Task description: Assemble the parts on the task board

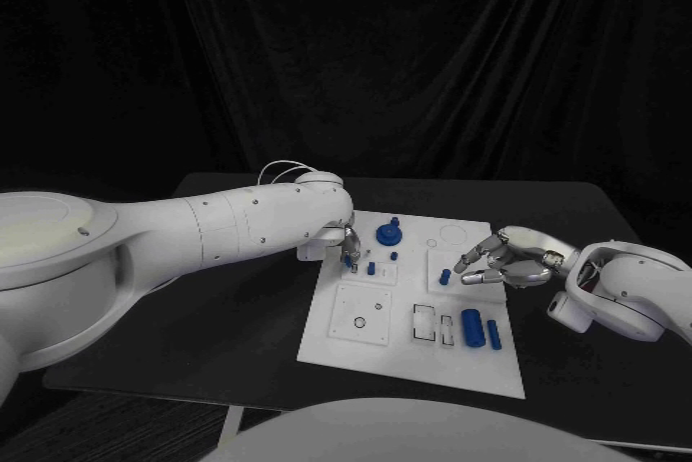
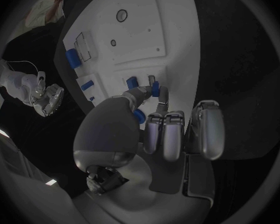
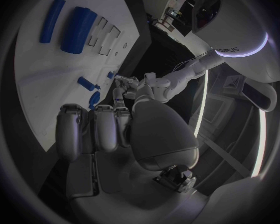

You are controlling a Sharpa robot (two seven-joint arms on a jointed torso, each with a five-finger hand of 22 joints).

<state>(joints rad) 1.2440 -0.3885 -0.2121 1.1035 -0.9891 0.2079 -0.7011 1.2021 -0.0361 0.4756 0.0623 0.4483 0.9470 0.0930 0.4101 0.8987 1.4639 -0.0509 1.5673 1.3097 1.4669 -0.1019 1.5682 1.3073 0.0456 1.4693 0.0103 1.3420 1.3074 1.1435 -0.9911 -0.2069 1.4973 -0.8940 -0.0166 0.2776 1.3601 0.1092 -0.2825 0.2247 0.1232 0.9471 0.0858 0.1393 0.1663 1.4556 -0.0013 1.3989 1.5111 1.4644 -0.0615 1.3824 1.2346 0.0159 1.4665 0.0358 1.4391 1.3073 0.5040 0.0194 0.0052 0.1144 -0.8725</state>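
The white task board (image 1: 378,350) lies in the middle of the black table. My left hand (image 1: 335,242) hovers over the board's far left edge and pinches a small blue part (image 2: 155,88) between thumb and a fingertip. Two small blue pieces (image 1: 371,268) stand on the board just right of those fingers. A round blue part (image 1: 389,232) stands beside the hand. My right hand (image 1: 503,262) hangs at the board's right edge, fingers apart and holding nothing, near a small blue peg (image 1: 444,277). A thick blue cylinder (image 1: 472,328) and a slim blue bar (image 1: 493,333) lie at the near right.
The board has a square plate with holes (image 1: 361,314) at its near left and rectangular slots (image 1: 424,324) beside the cylinder. Bare black table (image 1: 245,322) surrounds the board. A thin white cable (image 1: 283,168) loops above my left wrist.
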